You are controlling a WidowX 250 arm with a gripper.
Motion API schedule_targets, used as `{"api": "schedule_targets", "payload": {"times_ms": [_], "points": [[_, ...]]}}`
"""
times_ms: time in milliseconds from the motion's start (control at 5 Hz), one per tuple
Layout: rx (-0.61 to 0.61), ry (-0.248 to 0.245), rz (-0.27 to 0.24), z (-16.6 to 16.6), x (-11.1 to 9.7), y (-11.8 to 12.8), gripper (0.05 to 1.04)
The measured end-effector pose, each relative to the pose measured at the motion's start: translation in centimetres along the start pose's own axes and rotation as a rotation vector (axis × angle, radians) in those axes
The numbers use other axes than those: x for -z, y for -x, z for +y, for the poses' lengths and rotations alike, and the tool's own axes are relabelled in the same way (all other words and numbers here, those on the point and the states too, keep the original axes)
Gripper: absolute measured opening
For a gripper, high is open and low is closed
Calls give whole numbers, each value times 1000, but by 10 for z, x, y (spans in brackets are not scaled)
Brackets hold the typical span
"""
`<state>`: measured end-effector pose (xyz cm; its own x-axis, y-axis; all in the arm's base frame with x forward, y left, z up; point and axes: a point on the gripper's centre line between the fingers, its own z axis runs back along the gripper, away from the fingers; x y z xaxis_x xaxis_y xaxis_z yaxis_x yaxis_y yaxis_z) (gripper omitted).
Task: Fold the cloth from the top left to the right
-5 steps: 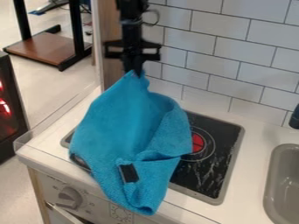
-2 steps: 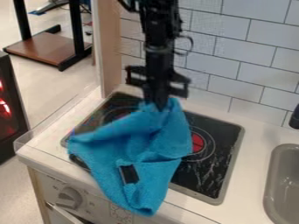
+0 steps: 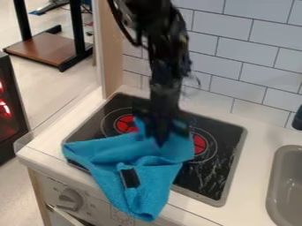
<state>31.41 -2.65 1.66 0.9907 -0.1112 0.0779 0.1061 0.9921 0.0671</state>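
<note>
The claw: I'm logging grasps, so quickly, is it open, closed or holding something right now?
Claw: down at the upper part of the blue cloth; it is closed on the cloth, holding it.

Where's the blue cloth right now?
In the camera view, the cloth is bunched across the front of the stovetop, left of the sink, its lower end hanging over the counter's front edge.

Bright, even light on counter around stove; shadows soft, light src unclear. Arm over stove blurred. 1 dark unit L of stove w/ red glow.
</note>
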Motion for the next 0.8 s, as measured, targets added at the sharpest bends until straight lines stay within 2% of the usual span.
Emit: {"api": "schedule_targets", "payload": {"times_ms": [200,400,600,800], "points": [[4,-9,5,-2,13,1,81],[0,-3,27,-3,15,1,245],[-7,13,40,-5,14,3,476],[-26,30,64,-1,13,5,752]]}}
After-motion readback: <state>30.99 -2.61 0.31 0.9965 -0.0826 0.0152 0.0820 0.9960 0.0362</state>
